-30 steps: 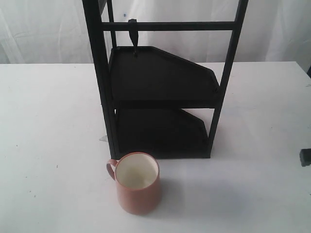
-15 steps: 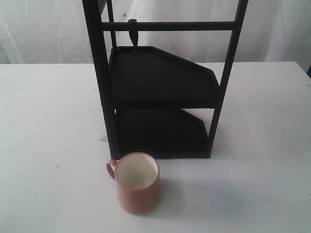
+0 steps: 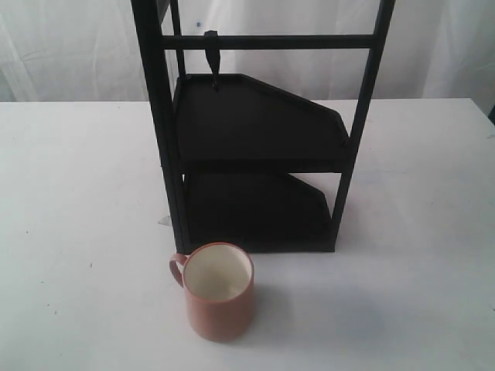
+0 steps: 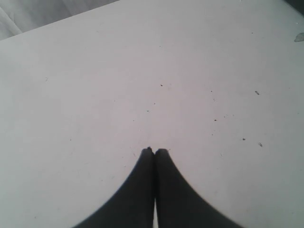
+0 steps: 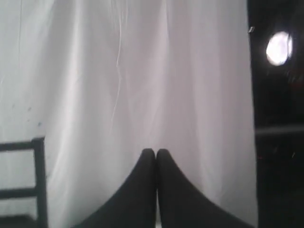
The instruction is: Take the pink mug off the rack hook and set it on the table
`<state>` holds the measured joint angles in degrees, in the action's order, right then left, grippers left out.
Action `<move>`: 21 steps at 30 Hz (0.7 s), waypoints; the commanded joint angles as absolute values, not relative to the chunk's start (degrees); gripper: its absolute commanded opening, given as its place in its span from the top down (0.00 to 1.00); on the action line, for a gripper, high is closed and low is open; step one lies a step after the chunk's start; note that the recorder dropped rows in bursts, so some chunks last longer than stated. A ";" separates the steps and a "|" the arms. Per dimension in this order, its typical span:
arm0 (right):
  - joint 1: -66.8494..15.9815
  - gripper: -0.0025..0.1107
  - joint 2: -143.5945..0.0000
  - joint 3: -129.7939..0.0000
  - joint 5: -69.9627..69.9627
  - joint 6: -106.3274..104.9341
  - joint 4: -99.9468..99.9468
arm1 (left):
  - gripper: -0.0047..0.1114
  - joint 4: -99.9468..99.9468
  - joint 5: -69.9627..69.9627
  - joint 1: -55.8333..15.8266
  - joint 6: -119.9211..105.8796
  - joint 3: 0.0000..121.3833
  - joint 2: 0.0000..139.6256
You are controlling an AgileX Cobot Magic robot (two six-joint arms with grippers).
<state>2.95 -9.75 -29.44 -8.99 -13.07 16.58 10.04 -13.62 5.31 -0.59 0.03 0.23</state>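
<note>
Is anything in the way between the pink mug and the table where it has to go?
Nothing visible is in the way. The pink mug already stands upright on the table, just in front of the black rack. The rack hook hangs bare above.

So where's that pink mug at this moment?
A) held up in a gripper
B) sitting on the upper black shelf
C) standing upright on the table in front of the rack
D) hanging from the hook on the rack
C: the pink mug stands upright, mouth up, on the white table just in front of the black rack, and the rack hook hangs bare.
</note>
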 commanded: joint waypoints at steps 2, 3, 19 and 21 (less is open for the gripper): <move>4.18 0.98 -7.99 -23.37 10.67 -16.10 14.78 | 0.96 9.64 -13.53 5.28 0.00 0.00 0.00; 4.18 0.98 -6.99 -20.05 15.73 -14.53 14.04 | 0.96 9.64 -13.53 5.28 0.00 0.00 0.00; 4.18 0.98 0.00 0.00 -18.92 1.70 2.91 | 0.96 9.64 -13.58 5.28 0.00 0.00 0.00; 4.18 0.98 0.00 0.00 -17.69 0.00 2.91 | 0.96 9.64 -13.58 5.28 0.00 0.00 0.00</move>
